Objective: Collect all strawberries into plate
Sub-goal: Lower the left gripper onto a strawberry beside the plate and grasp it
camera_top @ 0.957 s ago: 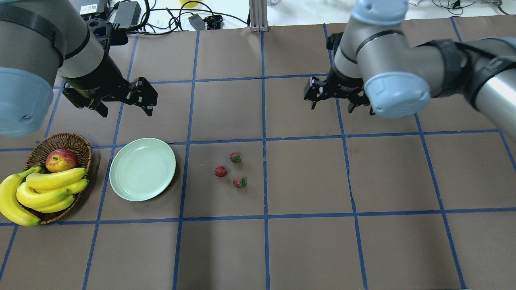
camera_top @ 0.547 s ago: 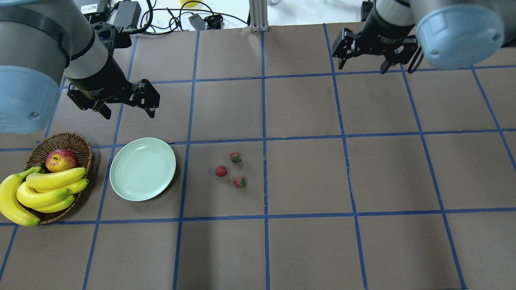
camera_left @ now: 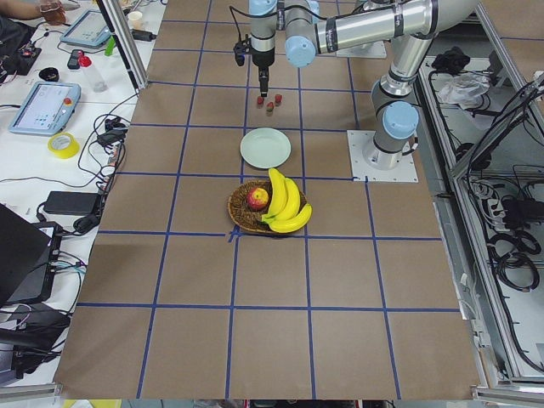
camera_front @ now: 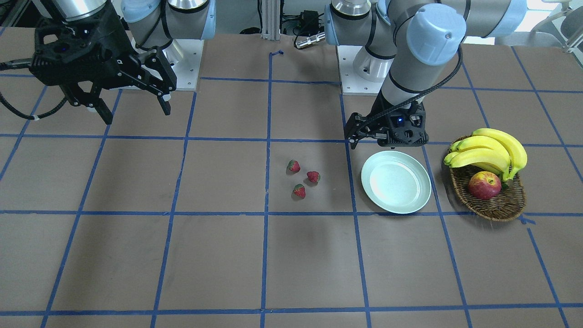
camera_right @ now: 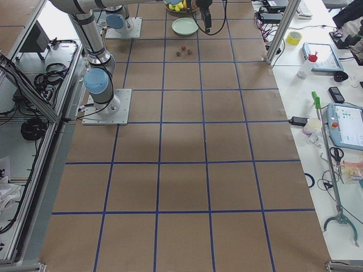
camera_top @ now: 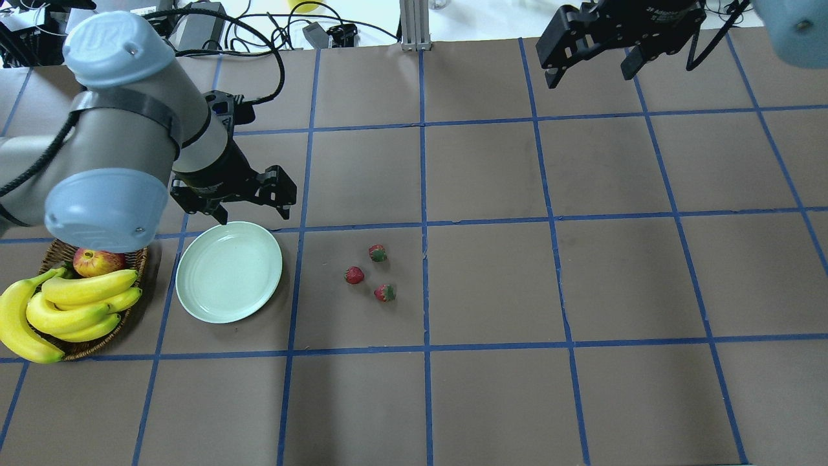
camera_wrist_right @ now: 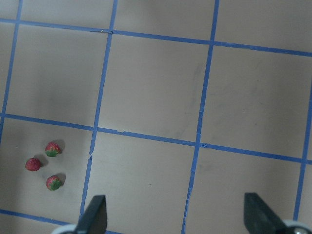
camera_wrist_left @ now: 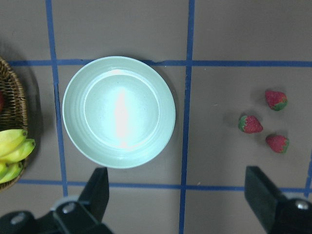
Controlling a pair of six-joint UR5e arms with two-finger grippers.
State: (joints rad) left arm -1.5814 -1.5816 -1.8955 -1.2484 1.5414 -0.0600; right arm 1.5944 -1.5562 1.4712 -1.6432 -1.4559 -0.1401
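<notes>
Strawberries (camera_top: 354,275), three tiny red ones with green leafy caps, lie loose on the brown paper-covered table (camera_top: 491,278). They are clustered close but not touching, near the round, shallow, pale mint-green plate (camera_top: 228,272), which holds nothing. None is collected yet. With the berries so close together, wide fingers coming down on one may nudge its neighbour and set it rolling. Small and rounded, a berry could also squirt out of an off-centre pinch. The plate looks glossy and light, so a clipped rim would likely slide it. Its low rim may also let a berry dropped from height bounce out. On the plate's other side stands a brown oval wicker basket (camera_top: 139,249) with yellow bananas (camera_top: 84,288) and a red-yellow apple (camera_top: 98,257). The apple is the one other red thing that might be mistaken for a target.

Further back in the overhead view, the left gripper (camera_top: 253,215) hangs above the plate, fingers spread wide with nothing between them. It must cross to the cluster first, since a descent from here would strike the plate. Farthest, the right gripper (camera_top: 588,79) hovers well apart from everything, likewise spread wide and empty. If both arms went for the cluster together, they could collide.
</notes>
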